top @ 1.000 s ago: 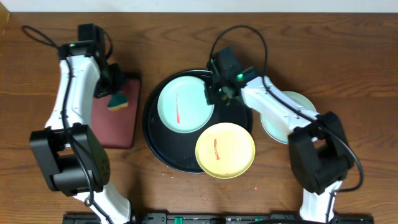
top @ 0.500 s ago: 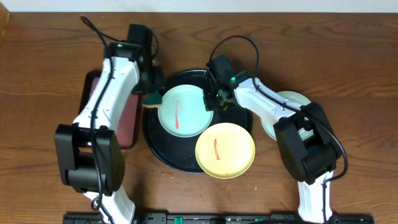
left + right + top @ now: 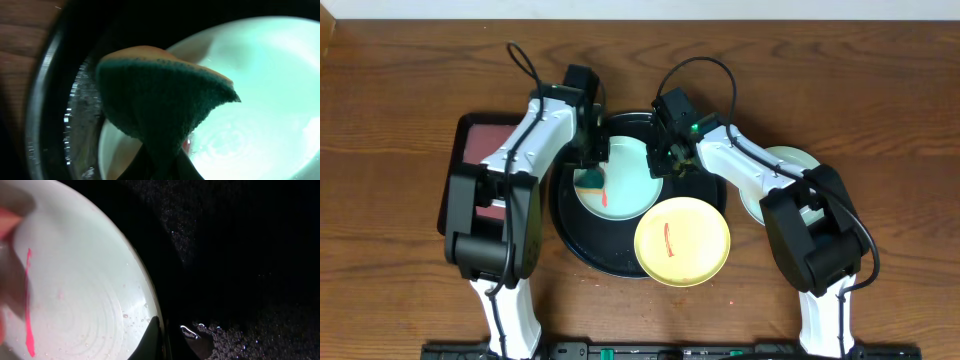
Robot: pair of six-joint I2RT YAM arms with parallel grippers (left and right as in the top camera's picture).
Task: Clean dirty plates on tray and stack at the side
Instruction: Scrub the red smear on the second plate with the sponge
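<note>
A pale blue-green plate with a red streak lies on the round black tray. My left gripper is shut on a green and yellow sponge, which rests on the plate's left part. In the left wrist view the sponge covers much of that plate. My right gripper is shut on the plate's right rim; in the right wrist view the right gripper straddles the edge of the plate. A yellow plate with a red streak overlaps the tray's lower right rim.
A dark red rectangular tray lies left of the black tray. Another pale blue-green plate sits on the table at the right, partly under my right arm. Water droplets dot the black tray.
My left arm has swung right from the dark red tray, carrying the sponge onto the blue-green plate. My right gripper has stayed at the plate's rim.
</note>
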